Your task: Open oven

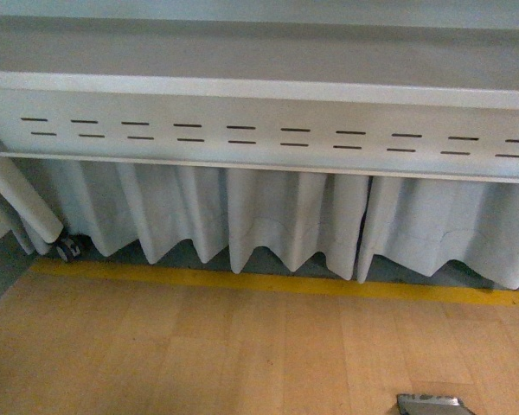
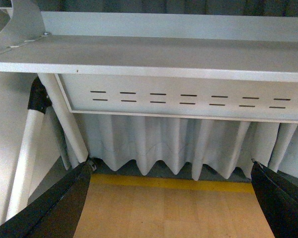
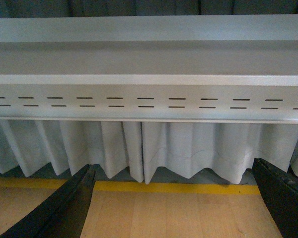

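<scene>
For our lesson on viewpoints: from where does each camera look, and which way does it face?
Front: on the robot's body, facing the slotted panel, curtain and yellow line; a gripper tip shows at the bottom right.
Left wrist: on the left arm, facing the same panel; open left end effector shows.
Right wrist: likewise, open right end effector.
All share panel, curtain, line.

Dim, cool, even light; soft shadow under the grey ledge [image 1: 259, 52] and in the curtain [image 1: 294, 216] folds. All views are slightly blurred, with the left tool [image 2: 171, 164] and right tool [image 3: 174, 165] darkest.

Wooden floor [image 1: 242, 346] lies open; grey slotted panel [image 1: 259, 130] and curtain [image 1: 285, 216] seemingly block ahead.
</scene>
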